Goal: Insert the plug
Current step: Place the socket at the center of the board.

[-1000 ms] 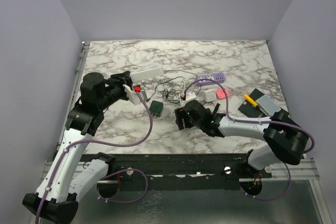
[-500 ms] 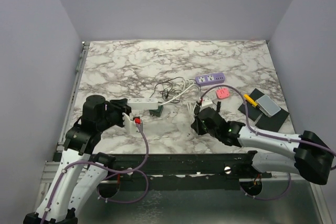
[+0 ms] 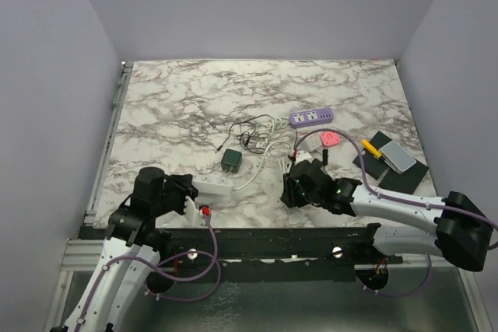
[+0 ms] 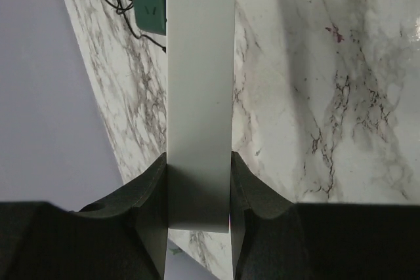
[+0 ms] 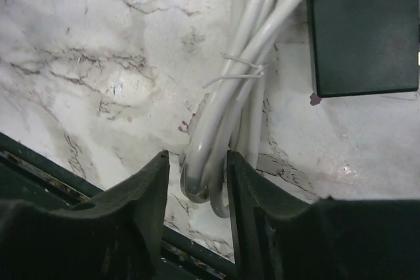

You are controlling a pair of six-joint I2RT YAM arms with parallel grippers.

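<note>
**Q:** Where's the white power strip (image 3: 216,185) to be found right now?

**A:** It's pinched at one end by the left gripper (image 4: 199,162), with a finger pressed against each long side. That's clearest in the left wrist view. From above, it's found down at 7 o'clock on the marble table (image 3: 179,91), close to the front edge. A green adapter (image 3: 231,161) is parked just off its far end, at 1 o'clock.

**Q:** And the plug?

**A:** The plug itself can't be picked out, tbh. A bundle of white cable (image 5: 252,63) is being let go by the right gripper (image 5: 195,162), with the fingers opening around its looped end. A dark flat block (image 5: 364,31) is seen at 2 o'clock from that loop. On the overhead, a purple power strip (image 3: 311,117) is laid at 1 o'clock from that gripper, well apart from it. A pink item (image 3: 330,138) is set near the purple one, at its 5 o'clock.
</note>
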